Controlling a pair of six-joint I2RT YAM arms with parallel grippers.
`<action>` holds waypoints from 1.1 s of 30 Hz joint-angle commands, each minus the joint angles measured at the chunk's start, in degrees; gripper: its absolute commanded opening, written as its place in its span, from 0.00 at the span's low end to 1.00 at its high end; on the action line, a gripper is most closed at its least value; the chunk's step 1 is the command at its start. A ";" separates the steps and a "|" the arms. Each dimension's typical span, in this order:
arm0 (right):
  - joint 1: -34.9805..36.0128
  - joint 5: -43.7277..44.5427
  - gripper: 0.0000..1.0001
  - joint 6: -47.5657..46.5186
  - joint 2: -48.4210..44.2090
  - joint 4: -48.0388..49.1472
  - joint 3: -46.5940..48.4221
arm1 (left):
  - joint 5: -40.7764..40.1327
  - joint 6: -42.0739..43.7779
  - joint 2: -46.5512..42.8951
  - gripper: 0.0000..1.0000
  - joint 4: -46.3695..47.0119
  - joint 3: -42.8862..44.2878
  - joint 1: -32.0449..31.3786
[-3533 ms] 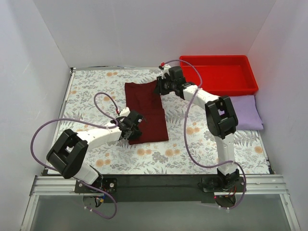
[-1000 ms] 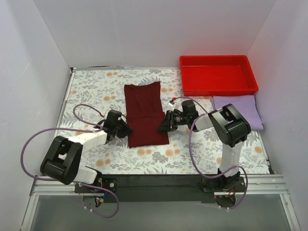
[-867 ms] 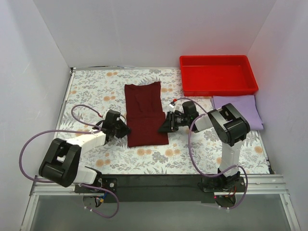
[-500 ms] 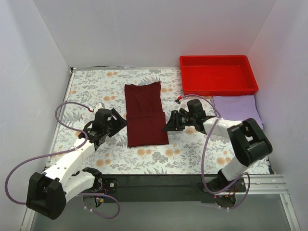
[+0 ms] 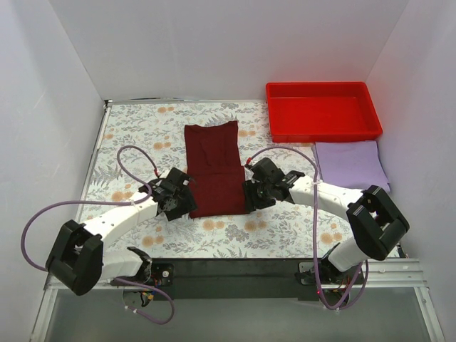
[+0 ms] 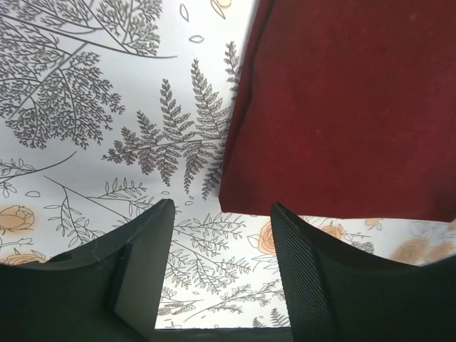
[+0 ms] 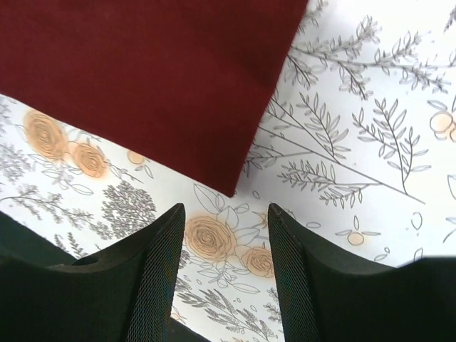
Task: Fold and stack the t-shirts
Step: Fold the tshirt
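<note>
T-shirts first, from the top external view: the maroon t-shirt (image 5: 215,169) lies flat in the middle of the flowered counter (image 5: 135,135) as a long narrow strip. Its long axis runs from the near edge toward the far wall, and the near end leans slightly to the right. The lavender t-shirt (image 5: 350,164) is a compact folded rectangle at the right edge, just on the near side of the red tray (image 5: 322,110) and well apart from the maroon one. It looks finished and parked there, probably waiting to be stacked. The left arm (image 5: 117,217) and right arm (image 5: 335,196) reach in from either side, so the left jaws sit at the strip's near-left corner and the right jaws at its near-right corner. This mirrored placement suggests both corners are to be taken together and the near hem carried away along the long axis, halving the strip. In the left wrist view, the left jaws are spread with only printed counter between them. The maroon corner lies just ahead of the gap, its left edge running away up the frame. In the right wrist view, the right jaws are likewise spread and hold nothing. The opposite maroon corner points down toward their gap, close but not yet between them.
</note>
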 commanded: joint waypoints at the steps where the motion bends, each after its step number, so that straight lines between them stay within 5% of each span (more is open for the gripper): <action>1: 0.97 4.40 0.57 0.93 0.49 -3.16 1.84 | -2.87 -1.14 1.14 0.54 -1.94 2.83 -1.74; 23: 3.25 6.60 0.62 1.54 1.28 -1.49 0.43 | -3.57 -3.51 13.18 0.43 4.21 -1.13 -4.55; 30: 3.87 6.95 0.61 2.60 1.89 -1.58 1.57 | -2.34 -5.27 10.56 0.05 2.99 -2.62 -5.08; 33: 4.13 6.69 0.61 3.21 2.07 -1.67 2.27 | -1.29 -5.62 8.36 0.00 2.28 -3.76 -5.17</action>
